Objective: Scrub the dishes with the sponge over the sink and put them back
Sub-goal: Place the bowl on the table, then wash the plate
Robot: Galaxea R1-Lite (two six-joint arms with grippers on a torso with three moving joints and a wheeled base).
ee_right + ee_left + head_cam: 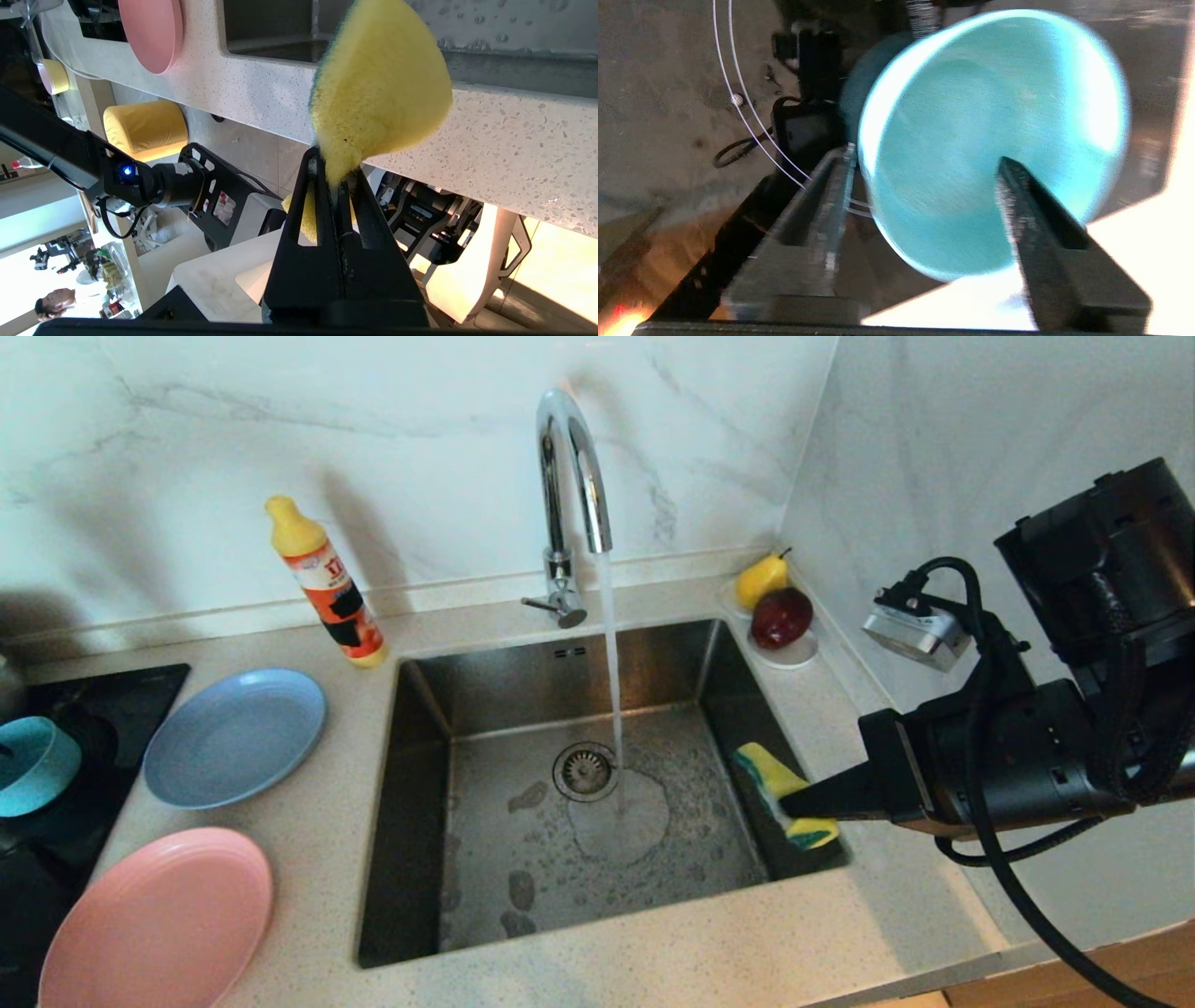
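Note:
My right gripper [794,803] is shut on the yellow sponge [770,775] with its green scouring side, held over the right side of the steel sink [504,686]. In the right wrist view the sponge [378,84] bulges beyond the right gripper [334,163]. The light-blue plate [233,737] and the pink plate [159,919] lie on the counter left of the sink. The teal bowl [33,765] sits tilted at the far left edge. My left gripper [927,156] is open, its fingers standing either side of the teal bowl's [994,116] near rim; it is outside the head view.
The chrome tap [569,476] runs water into the basin near the drain strainer [585,770]. A detergent bottle [327,583] stands behind the blue plate. A white saucer [794,658] with a pear and a red fruit sits in the back right corner. A black cooktop [93,709] is at left.

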